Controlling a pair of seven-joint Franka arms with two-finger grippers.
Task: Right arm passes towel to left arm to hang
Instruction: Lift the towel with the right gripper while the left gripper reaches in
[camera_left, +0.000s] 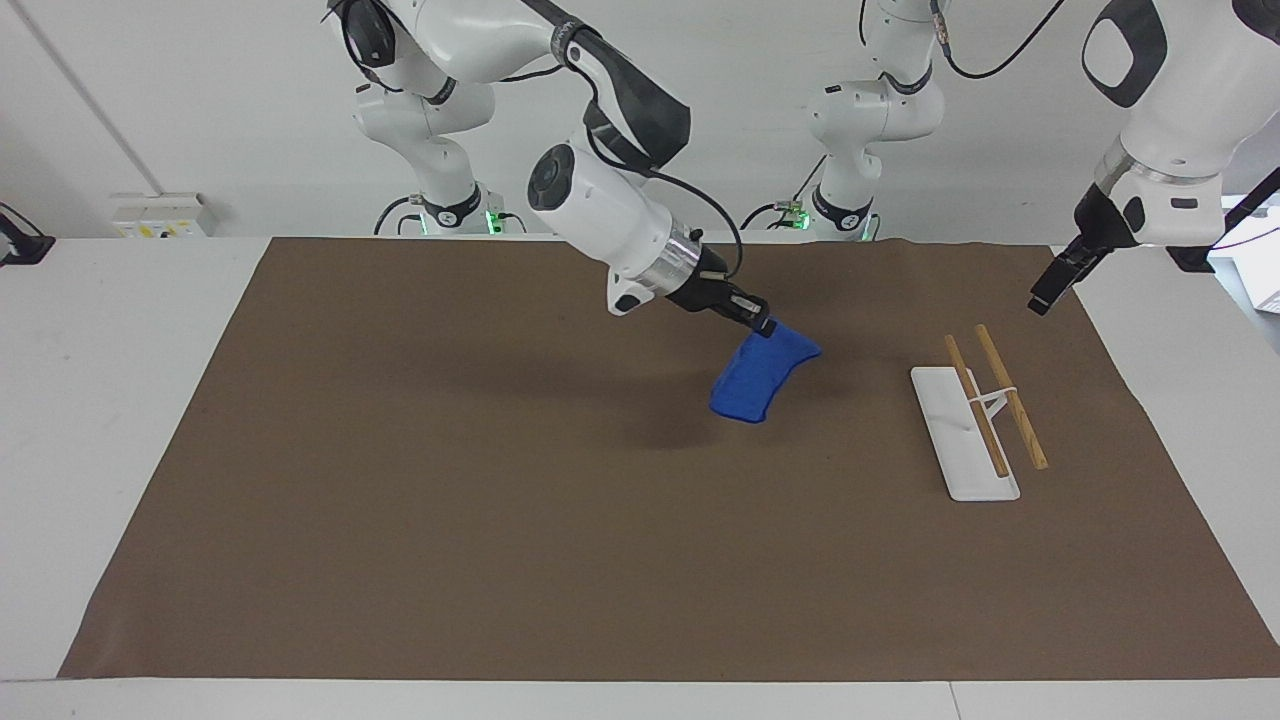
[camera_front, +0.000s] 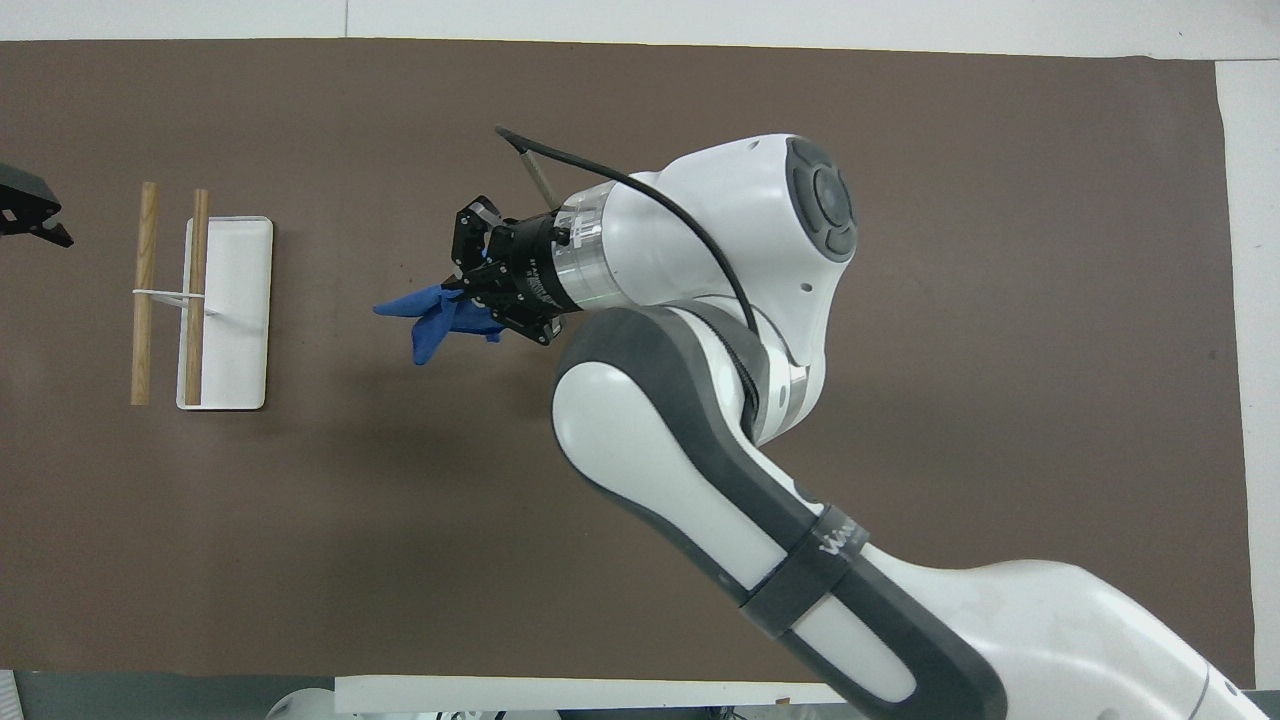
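Towel (camera_left: 758, 383) hangs from right gripper (camera_left: 762, 325) over mat (camera_left: 500, 500) mid-table. Rack (camera_left: 975, 425) sits on mat toward left arm's end. Left gripper (camera_left: 1045, 297) is above mat's edge by rack.

I watch through two high cameras. The facing view looks across the table (camera_left: 90, 330) toward both arm bases, taking in the whole brown mat (camera_left: 500, 520). The overhead view looks steeply down from above the robots' end, closer in. Both share the mat, the towel rack (camera_left: 975, 425) (camera_front: 205, 300) and the blue towel (camera_left: 760, 378) (camera_front: 435, 318), half a turn apart.
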